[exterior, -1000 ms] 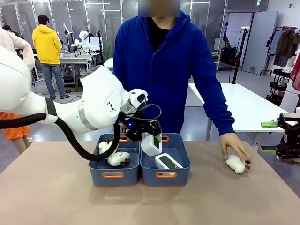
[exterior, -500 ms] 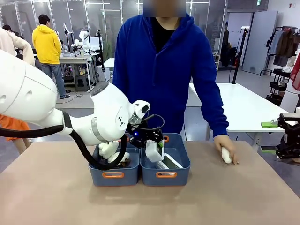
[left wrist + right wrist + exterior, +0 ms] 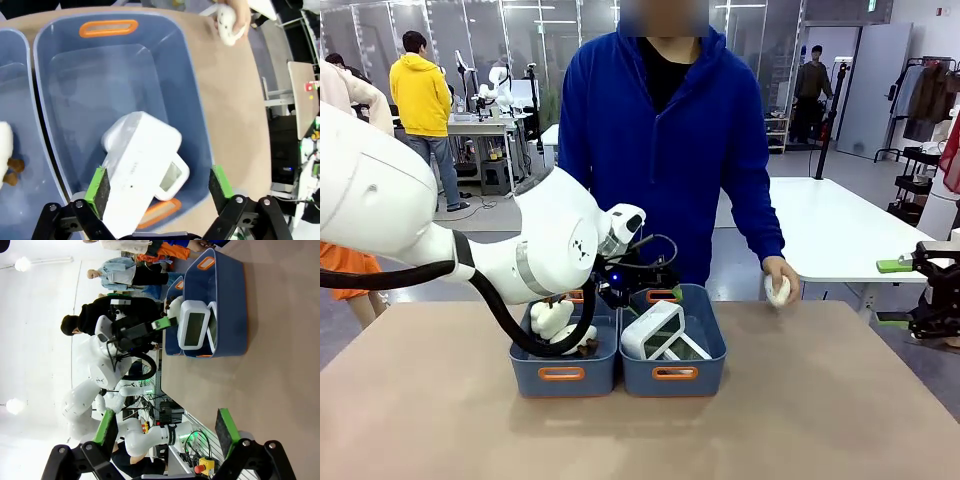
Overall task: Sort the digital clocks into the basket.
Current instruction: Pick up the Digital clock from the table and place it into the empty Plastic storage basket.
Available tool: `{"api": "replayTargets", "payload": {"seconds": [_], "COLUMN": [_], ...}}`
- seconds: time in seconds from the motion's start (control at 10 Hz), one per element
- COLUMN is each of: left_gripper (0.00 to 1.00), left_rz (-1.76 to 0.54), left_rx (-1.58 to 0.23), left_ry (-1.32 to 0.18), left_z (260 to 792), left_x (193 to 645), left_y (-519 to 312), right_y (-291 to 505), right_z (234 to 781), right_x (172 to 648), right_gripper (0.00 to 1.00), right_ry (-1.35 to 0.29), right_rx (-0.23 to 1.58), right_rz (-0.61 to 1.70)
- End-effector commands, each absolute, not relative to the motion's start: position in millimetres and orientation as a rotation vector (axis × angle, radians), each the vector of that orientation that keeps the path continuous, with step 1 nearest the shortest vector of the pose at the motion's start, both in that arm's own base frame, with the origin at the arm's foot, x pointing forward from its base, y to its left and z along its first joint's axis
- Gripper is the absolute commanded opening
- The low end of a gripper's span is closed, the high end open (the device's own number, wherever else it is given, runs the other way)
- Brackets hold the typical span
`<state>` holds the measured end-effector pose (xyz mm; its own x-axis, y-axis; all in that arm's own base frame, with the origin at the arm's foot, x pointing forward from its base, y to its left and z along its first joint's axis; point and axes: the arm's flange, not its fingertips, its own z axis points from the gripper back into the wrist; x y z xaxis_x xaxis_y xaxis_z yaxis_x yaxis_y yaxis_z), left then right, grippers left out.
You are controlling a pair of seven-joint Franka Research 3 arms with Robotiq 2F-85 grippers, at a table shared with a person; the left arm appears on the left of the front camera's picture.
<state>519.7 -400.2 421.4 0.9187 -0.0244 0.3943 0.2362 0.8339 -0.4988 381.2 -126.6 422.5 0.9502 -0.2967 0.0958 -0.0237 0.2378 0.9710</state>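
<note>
Left gripper (image 3: 157,186) w/ fingers spread wide over the basket (image 3: 708,330) (right-hand bin); one digital clock (image 3: 651,329) lies free, tilted atop the other clock (image 3: 687,348), prob. just dropped in.

We see two white clocks (image 3: 137,170) with grey-green screens in a blue-grey basket (image 3: 55,100) with orange handles, just ahead of our left gripper's (image 3: 160,187) green pads.
</note>
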Motion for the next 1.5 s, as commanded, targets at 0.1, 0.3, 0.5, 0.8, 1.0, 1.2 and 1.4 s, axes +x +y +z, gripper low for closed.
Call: {"api": "replayTargets", "payload": {"seconds": [0.1,0.3,0.5,0.8,1.0,1.2,1.4], "left_gripper": [1.00,1.00,1.00,1.00,1.00,1.00,1.00], "left_rz": [-0.084,-0.091,-0.136,-0.066,-0.034,-0.014,-0.001], "left_rx": [-0.638,-0.810,-0.962,-1.102,-1.151,-1.190,-1.157], "left_ry": [-0.186,-0.099,-0.161,-0.287,-0.346,-0.392,-0.363], "left_z": [477,529,546,546,526,505,522], "left_x": [485,474,445,375,334,299,325], "left_y": [-312,-189,-83,65,123,152,142], "right_y": [-127,-127,-127,-127,-127,-127,-127], "right_z": [427,427,427,427,427,427,427], "right_x": [381,381,381,381,381,381,381], "right_gripper": [1.00,1.00,1.00,1.00,1.00,1.00,1.00], "right_ry": [-0.264,-0.264,-0.264,-0.264,-0.264,-0.264,-0.264], "right_rx": [1.308,1.308,1.308,1.308,1.308,1.308,1.308], "right_rz": [-0.207,-0.207,-0.207,-0.207,-0.207,-0.207,-0.207]}}
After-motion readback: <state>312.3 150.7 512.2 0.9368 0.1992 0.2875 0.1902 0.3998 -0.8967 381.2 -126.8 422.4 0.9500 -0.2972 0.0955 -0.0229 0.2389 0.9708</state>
